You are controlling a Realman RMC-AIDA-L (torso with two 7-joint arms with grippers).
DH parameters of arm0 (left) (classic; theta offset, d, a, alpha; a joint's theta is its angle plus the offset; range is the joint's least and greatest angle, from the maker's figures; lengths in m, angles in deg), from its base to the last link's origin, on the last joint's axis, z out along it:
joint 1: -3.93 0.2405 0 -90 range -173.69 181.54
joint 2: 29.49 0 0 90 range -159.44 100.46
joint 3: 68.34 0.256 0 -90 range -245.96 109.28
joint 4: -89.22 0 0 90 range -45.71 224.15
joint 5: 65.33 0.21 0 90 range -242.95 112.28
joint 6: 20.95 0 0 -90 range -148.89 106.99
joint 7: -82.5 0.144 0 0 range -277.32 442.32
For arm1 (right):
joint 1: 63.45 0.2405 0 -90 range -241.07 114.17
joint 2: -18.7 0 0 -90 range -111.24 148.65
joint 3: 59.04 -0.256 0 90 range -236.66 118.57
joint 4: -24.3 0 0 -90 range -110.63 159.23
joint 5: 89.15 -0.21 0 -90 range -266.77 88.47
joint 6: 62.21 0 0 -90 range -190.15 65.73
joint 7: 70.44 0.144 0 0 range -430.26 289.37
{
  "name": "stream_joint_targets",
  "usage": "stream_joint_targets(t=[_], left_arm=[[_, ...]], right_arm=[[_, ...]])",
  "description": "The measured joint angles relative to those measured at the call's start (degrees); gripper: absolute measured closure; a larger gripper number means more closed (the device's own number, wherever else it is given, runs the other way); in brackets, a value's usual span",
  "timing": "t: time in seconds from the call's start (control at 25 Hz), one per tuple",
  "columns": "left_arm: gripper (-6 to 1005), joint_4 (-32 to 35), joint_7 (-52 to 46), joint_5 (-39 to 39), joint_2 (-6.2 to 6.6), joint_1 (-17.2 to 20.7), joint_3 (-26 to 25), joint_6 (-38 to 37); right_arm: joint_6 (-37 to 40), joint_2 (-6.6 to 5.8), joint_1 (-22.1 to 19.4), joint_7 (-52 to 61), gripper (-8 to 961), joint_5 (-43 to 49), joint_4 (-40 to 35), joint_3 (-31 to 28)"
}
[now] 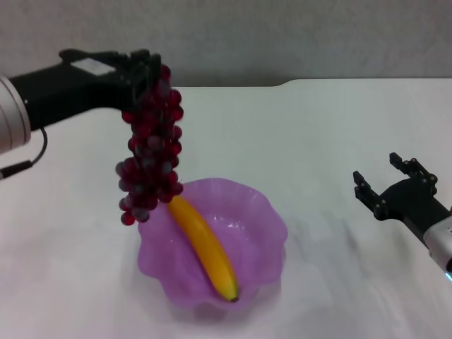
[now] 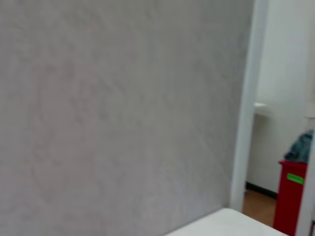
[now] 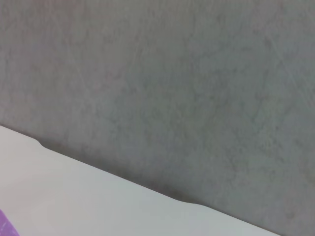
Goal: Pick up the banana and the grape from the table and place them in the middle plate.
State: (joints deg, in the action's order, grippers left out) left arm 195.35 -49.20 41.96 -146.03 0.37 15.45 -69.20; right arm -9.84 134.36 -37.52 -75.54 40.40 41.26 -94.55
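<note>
Head view, left gripper (image 1: 145, 67): you see it clamped on the top of the grape (image 1: 150, 148), bunch hanging above the middle plate's (image 1: 263, 212) left rim.
Banana (image 1: 205, 247): lies inside the plate.
Right gripper (image 1: 385, 182): jaws spread, holding nothing, over the table (image 1: 318, 127), right of the plate.

Banana (image 1: 205, 251) lies in purple plate (image 1: 265, 219); grapes (image 1: 150, 152) dangle above its rim.

banana (image 1: 205, 247) top behind grape (image 1: 150, 152)
</note>
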Motion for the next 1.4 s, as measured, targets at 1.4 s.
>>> stream_joint_targets(t=[1.4], left_arm=[[785,-18.54,11.05,-5.02,-0.41,-3.54,11.54,6.65]], right_arm=[[0.01,0.0,-0.01,0.0,219,0.0,0.03,-0.33]])
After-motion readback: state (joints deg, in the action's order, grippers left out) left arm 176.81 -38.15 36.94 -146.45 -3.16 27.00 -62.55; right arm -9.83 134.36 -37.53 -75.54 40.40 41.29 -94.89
